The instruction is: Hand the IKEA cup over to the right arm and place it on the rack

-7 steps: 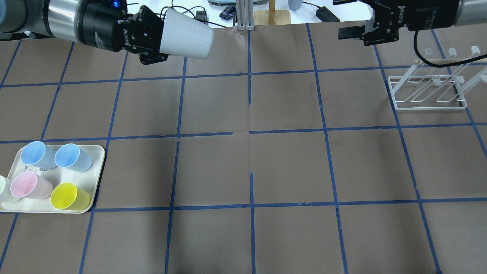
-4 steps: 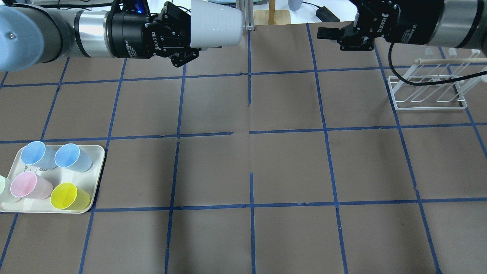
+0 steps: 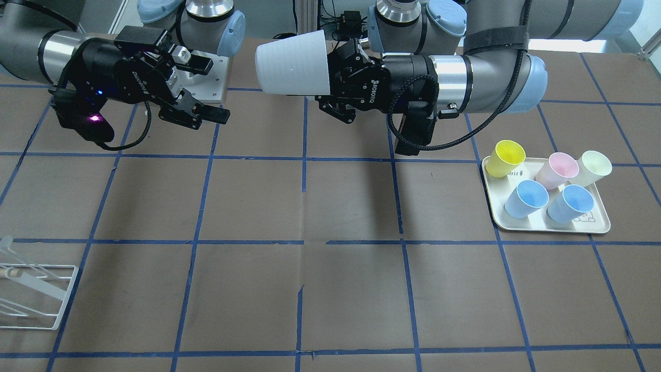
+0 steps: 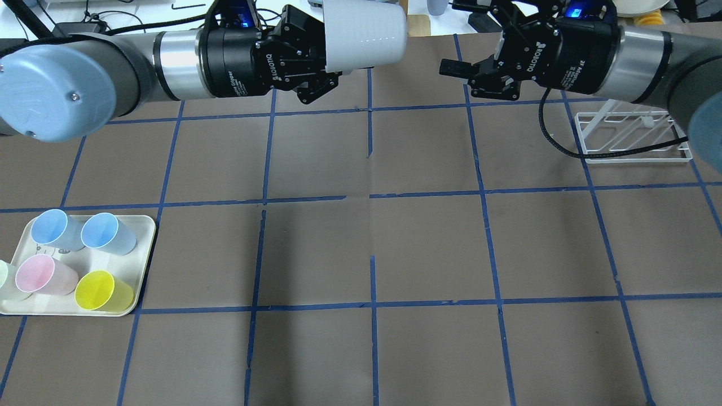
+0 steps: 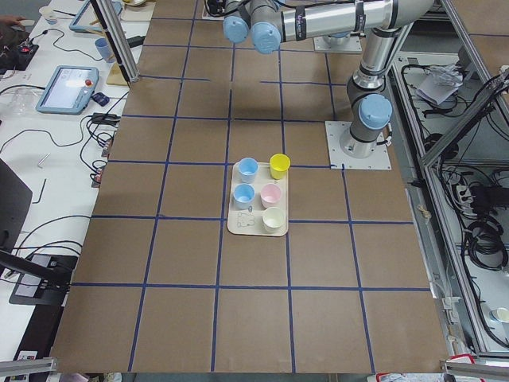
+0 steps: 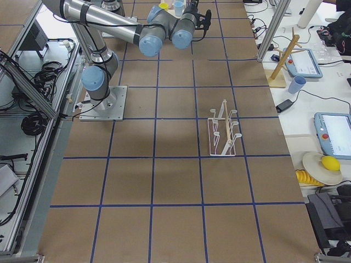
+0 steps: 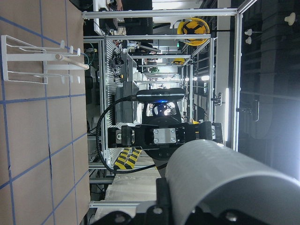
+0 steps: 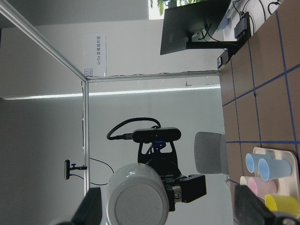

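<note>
- The left gripper (image 4: 322, 66) is clamped on the wide end of the IKEA cup (image 4: 365, 35). The cup lies on its side high above the tabletop (image 4: 372, 242), about midway between its left and right ends, with its rounded base pointing at the right arm (image 4: 643, 56)
- The right gripper (image 4: 467, 38) has its jaws spread wide and grasps nothing; a clear gap separates it from the cup's base
- The step in hand looks to be closing that gap for the hand-over. To do it well, the right jaws should straddle the cup's wall squarely to its axis and bite some way up from the rounded tip, since smooth tapered plastic could squirt out toward the narrow end. The left should let go only once that grip is firm
- The right wrist view alone looks straight at the cup's base. There it sits nearer one of the blurred fingers (image 8: 91, 208) than the other, so a sideways trim seems wise before closing
- The overhead and front-facing views show the gap along the line of approach, which both wrist views flatten
- The exterior right view shows the rack (image 6: 222, 134) whole, on the tabletop's right half toward the edge far from the robot. In the overhead view the right arm covers part of it
- The exterior left view shows neither gripper, and the exterior right view only the right one
</note>
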You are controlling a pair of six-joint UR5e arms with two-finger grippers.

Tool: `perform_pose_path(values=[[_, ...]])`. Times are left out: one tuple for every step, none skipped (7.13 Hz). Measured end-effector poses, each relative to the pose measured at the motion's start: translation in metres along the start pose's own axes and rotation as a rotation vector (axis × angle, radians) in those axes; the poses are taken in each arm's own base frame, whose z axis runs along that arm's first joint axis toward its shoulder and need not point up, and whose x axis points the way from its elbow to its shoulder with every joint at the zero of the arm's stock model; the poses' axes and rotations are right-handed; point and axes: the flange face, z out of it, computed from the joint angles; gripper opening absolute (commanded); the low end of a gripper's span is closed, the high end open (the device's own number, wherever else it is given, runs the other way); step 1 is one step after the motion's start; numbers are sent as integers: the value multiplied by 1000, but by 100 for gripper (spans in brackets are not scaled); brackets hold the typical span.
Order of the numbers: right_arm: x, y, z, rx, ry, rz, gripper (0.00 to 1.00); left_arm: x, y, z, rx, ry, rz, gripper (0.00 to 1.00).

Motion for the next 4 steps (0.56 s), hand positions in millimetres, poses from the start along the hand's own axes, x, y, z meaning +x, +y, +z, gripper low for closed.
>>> perform_pose_path(values=[[-6,5,6,-9,-15,38,100,-1,0,2,0,5,-3,0],[-11,11,10,-16,-21,48,100,-2,-1,2,0,7,-4,0],[-16,19,15,-28,-22,44,100,-4,-1,3,0,7,-3,0],[-19,24,22,-45,-19,31,100,-4,-2,3,0,7,-4,0]])
